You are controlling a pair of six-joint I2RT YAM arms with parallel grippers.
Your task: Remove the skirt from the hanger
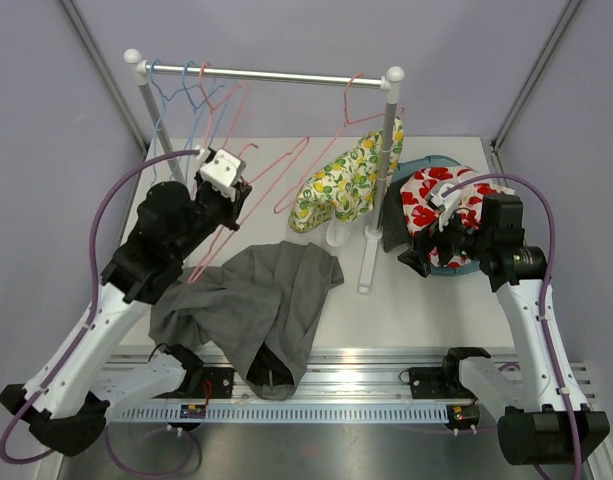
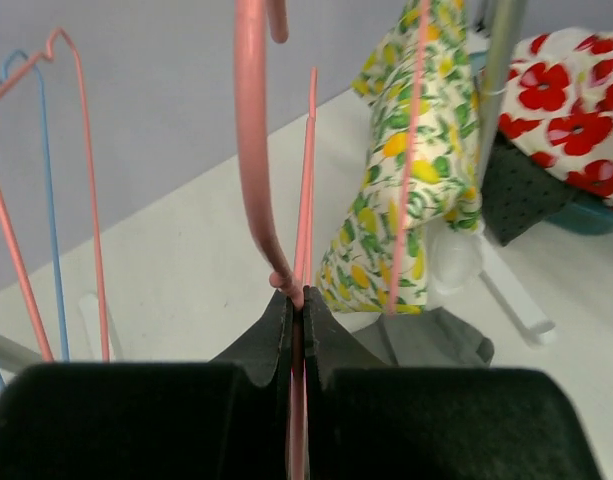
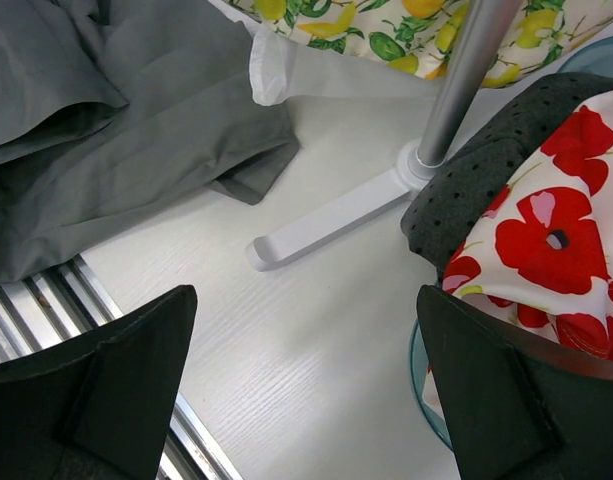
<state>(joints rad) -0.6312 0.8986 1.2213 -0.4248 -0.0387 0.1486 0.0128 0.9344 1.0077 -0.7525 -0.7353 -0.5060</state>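
- We are seeing the grey skirt (image 1: 251, 305) lying crumpled at the counter's (image 1: 406, 300) near edge, left of centre — on the near side of the left gripper (image 2: 297, 308).
- That gripper is pinching the pink hanger (image 2: 254, 150) by its wire.
- The right gripper (image 3: 301, 310) is hanging spread wide, empty.

The grey skirt (image 1: 256, 300), lower centre from overhead, is matt woven cloth, softly creased. The pink hanger (image 2: 254, 150) is thin wire with a smooth, slightly glossy coating. Along the top, the rail (image 1: 266, 74) is satin metal. The tabletop (image 3: 316, 370) is matt white with a fine grain. The lemon-print cloth (image 1: 351, 180) and the poppy-print cloth (image 1: 426, 195) look smooth.
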